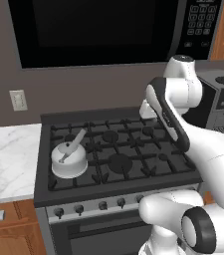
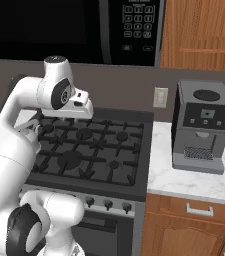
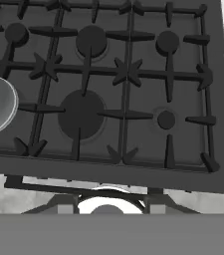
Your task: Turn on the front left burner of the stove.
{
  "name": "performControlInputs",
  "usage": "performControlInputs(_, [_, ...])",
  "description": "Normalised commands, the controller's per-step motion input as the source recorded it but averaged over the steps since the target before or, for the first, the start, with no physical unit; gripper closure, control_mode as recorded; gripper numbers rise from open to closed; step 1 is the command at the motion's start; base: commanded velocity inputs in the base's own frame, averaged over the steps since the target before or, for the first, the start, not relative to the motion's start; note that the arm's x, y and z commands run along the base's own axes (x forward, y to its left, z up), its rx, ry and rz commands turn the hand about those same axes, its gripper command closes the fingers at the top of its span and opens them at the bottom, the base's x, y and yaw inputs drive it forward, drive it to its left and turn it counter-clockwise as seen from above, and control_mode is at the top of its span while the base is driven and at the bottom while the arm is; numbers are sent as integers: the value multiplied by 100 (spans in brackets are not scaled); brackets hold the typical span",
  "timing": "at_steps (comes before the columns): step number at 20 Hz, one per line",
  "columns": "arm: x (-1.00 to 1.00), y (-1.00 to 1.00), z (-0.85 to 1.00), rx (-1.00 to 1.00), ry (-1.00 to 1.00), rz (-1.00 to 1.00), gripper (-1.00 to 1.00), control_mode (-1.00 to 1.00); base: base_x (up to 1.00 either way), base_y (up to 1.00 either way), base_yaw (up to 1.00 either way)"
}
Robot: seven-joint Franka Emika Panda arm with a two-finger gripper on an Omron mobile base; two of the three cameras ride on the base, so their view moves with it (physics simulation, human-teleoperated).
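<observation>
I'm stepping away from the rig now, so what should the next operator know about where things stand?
Gripper: raised over the stove, holding nothing; whether it is open or shut cannot be told.
Stove: a small silver pot sits on the front left burner. The knobs line the silver front strip below the grates.
Done: the arm is positioned above the cooktop; no knob is touched and no flame shows.
Left: lower the gripper to the front strip, find the front left burner's knob, likely the leftmost, and turn it.

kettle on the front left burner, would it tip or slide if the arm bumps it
The kettle looks squat and wide-based, so it would probably slide rather than tip. It sits on the stove's ridged grates, which may catch its base. Its raised handle is the likeliest part to snag.
</observation>
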Motion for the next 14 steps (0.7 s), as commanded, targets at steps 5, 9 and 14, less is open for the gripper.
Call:
performControlInputs(5, [0,64,-40,-17,10,-6,-100,-100,0,0,0])
performControlInputs(9, [0,100,-83,-39,17,-9,-100,-100,0,0,0])
performControlInputs(14, [-23,100,-97,-42,6,-4,-100,-100,0,0,0])
